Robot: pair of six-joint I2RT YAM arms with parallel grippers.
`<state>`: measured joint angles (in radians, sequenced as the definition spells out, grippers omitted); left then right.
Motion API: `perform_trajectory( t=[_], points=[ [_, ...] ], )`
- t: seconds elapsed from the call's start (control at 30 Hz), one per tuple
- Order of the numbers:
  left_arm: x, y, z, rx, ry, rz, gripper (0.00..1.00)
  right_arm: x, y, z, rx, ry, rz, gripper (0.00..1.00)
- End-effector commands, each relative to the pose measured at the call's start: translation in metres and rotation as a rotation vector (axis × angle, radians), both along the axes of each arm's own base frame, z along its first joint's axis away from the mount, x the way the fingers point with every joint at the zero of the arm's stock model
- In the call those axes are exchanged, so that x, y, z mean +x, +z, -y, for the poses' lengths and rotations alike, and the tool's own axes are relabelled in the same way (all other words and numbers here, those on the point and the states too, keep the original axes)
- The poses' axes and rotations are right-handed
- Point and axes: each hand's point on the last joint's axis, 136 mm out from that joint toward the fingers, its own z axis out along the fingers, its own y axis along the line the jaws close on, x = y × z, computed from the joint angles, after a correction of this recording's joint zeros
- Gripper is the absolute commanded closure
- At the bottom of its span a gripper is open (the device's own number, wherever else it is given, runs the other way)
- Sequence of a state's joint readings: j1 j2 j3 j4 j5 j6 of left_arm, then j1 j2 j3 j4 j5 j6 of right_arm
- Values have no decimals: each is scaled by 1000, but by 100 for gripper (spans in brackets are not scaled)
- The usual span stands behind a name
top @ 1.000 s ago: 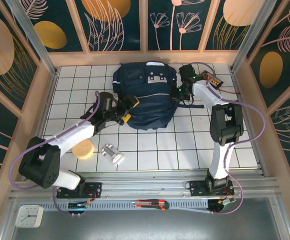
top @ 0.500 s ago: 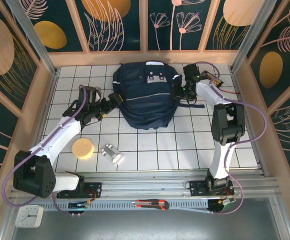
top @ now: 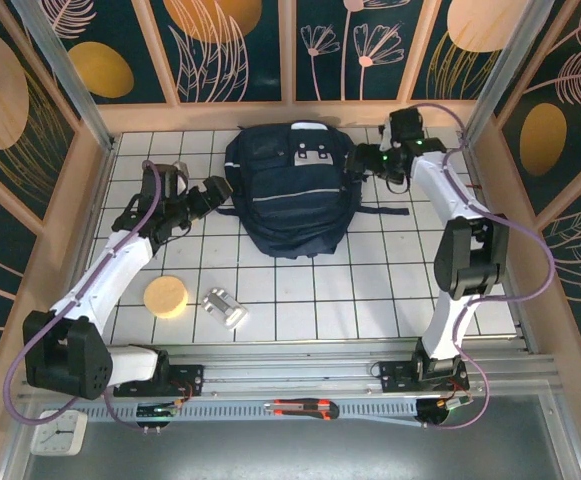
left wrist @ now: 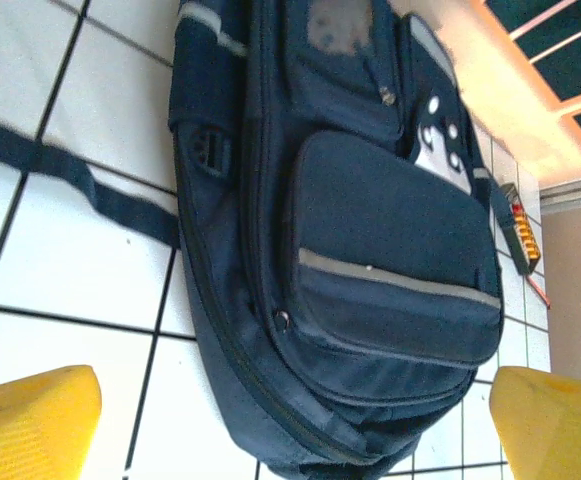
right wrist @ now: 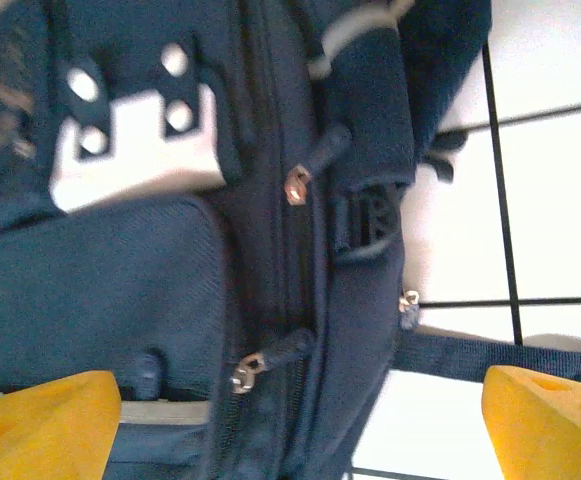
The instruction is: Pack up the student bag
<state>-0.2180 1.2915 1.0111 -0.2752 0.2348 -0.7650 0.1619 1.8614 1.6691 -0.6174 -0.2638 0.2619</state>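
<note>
- the large dark navy fabric student bag point(top: 292, 200) lies flat on its back at the far middle of the white tiled tabletop point(top: 370, 290). its long axis runs near to far, and the end with the grey-white buckle patch point(top: 313, 155) points at the far wall.
- a thin pale reflective stripe point(left wrist: 395, 282) crosses the front pocket. the small metal zip pulls point(right wrist: 295, 185) sit along seams that look zipped shut, and a flat navy strap point(top: 382, 210) trails out to the right.
- the bag lies between the two arms. the right tool point(top: 362, 163) is just beside its upper right shoulder, over the zips. its yellow fingers stand wide apart and hold nothing.
- the left tool point(top: 215, 190) is just beside the bag's left flank, also spread wide and empty.
- the right tool looks better placed to work a zip.
- a round yellow disc point(top: 165, 297) and a small silver metal piece point(top: 224, 308) lie unpacked near the left arm, well apart from the bag.
</note>
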Motion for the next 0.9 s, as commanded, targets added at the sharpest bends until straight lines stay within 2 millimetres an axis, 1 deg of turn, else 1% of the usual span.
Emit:
perform_trajectory(
  t=[0.0,0.13,0.27,0.3,0.33,0.37,0.4,0.47,0.57,0.6,0.7,0.8,0.87],
  points=[
    [5,33,-15,78,34,105,1,6,70,-3,83,6,154,7],
    [6,65,-26,135,65,239,1,7,116,-1,106,8,292,5],
    [-2,99,-35,188,78,416,1,0,166,5,115,-7,520,1],
    [-6,112,-38,197,83,481,2,-7,182,6,118,-5,598,1],
    [-10,110,-41,206,97,505,1,-14,194,8,120,-4,677,1],
    [-14,115,-47,215,125,543,1,-25,205,10,118,4,765,1],
    [-18,120,-53,222,156,574,1,-36,219,11,116,14,861,1],
    [-26,127,-63,247,202,627,1,-66,241,17,108,15,1078,1],
    [-33,128,-71,310,216,652,1,-104,253,33,91,-42,1304,1],
    [-35,127,-72,335,209,658,1,-111,258,37,82,-56,1346,1],
    [-41,118,-79,415,214,669,1,-117,254,39,29,-45,1327,1],
    [-51,109,-89,477,240,684,1,-119,239,39,-22,-22,1276,1],
    [-56,104,-95,518,251,679,1,-123,229,43,-43,-30,1252,1]
  ],
)
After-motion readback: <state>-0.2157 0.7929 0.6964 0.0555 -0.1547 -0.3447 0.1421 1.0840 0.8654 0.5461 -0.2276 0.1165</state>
